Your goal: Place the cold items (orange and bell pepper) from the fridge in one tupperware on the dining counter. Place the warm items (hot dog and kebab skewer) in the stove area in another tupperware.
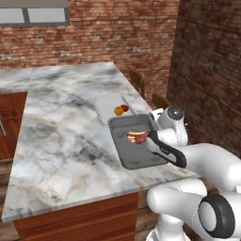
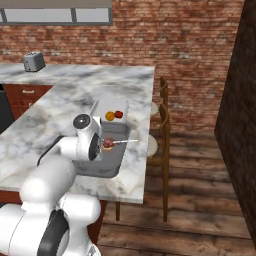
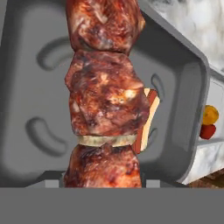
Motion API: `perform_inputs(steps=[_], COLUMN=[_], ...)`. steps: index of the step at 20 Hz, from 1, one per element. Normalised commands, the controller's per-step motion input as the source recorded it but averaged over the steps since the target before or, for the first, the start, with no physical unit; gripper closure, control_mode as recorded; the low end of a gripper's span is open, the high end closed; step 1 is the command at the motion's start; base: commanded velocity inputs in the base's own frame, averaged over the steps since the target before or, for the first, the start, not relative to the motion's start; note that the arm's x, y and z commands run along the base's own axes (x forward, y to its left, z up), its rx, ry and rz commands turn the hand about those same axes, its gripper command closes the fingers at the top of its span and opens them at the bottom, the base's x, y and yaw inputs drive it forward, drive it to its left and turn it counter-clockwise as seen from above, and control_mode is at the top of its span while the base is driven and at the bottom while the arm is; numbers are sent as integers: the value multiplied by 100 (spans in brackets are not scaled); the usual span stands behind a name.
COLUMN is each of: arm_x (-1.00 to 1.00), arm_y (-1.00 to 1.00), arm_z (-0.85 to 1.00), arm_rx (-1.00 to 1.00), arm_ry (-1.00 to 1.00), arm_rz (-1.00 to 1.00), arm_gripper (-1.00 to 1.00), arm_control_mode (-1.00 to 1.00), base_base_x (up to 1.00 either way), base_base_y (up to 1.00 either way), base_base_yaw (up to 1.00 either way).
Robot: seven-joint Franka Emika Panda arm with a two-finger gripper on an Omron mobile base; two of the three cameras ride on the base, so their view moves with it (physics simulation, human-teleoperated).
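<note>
Marble bench (image 1: 61, 141) scene: end effector (image 1: 147, 137) clamped on the kebab skewer (image 1: 136, 137), held directly over the grey tub (image 1: 123, 155) that already has the hot dog (image 3: 146, 118), skewer lying roughly level, so release is straight down.

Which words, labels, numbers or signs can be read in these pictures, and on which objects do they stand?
None: no readable text stands anywhere.
Grey tupperware: plain, no label.
White tupperware with the orange and bell pepper: plain.
Toaster: no brand visible.
Kebab skewer and hot dog: no markings.
</note>
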Motion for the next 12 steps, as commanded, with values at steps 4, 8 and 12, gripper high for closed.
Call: perform_inputs(steps=[4, 8, 12], arm_x=[34, 66, 60], arm_y=[0, 1, 22], arm_z=[-32, -3, -6], arm_rx=[-7, -9, -19], arm_ry=[0, 0, 0], arm_rz=[16, 16, 14], arm_gripper=[100, 100, 100], arm_control_mode=[-100, -100, -100], base_base_x=[0, 0, 0], base_base_y=[0, 0, 0], base_base_yaw=[0, 0, 0])
